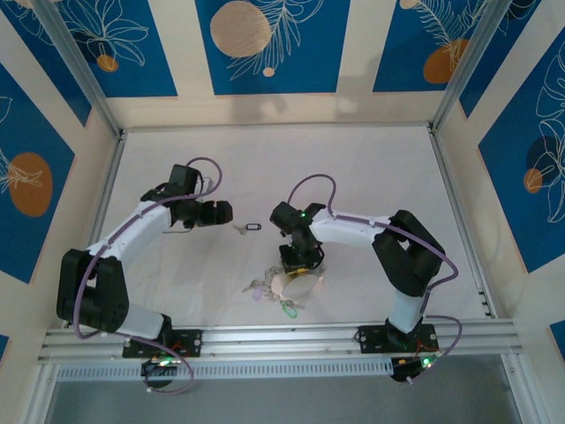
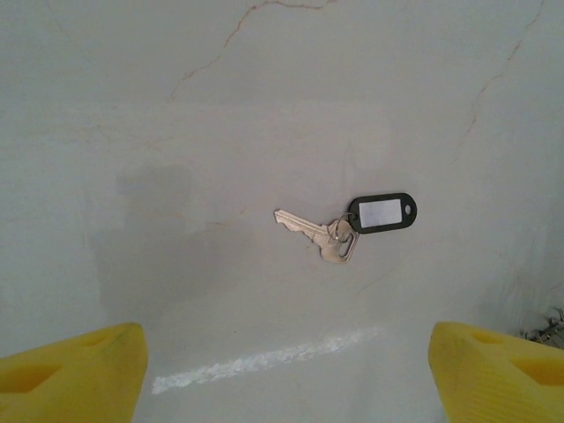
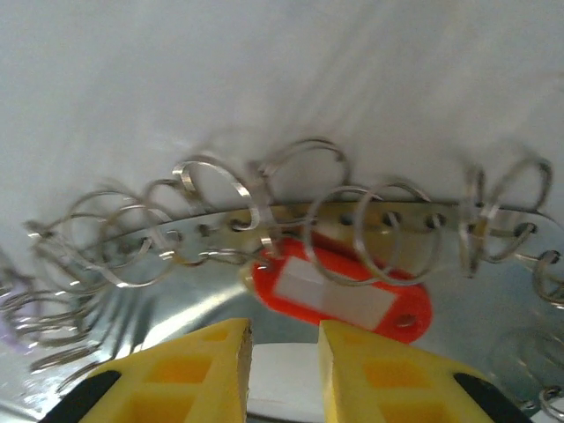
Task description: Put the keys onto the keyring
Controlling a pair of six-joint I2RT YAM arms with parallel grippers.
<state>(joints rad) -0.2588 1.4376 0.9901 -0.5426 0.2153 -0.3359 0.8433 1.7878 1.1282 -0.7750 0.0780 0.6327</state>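
Two items logged. Black-tagged key (image 2: 313, 236) lies alone on the table (image 2: 176, 106), centre frame, beyond the left gripper (image 2: 286, 357), whose fingers are spread wide, released. Red tag (image 3: 339, 295) sits against the keyring (image 3: 370, 216), mid-frame, just above the right gripper (image 3: 284, 352). Its fingers are nearly together; cannot tell if it is grasping anything.

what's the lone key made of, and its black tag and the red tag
The key looks like silvery metal, from its pale sheen. Its black tag seems glossy plastic with a white label, maybe paper. The red tag looks like similar smooth plastic with a white insert.
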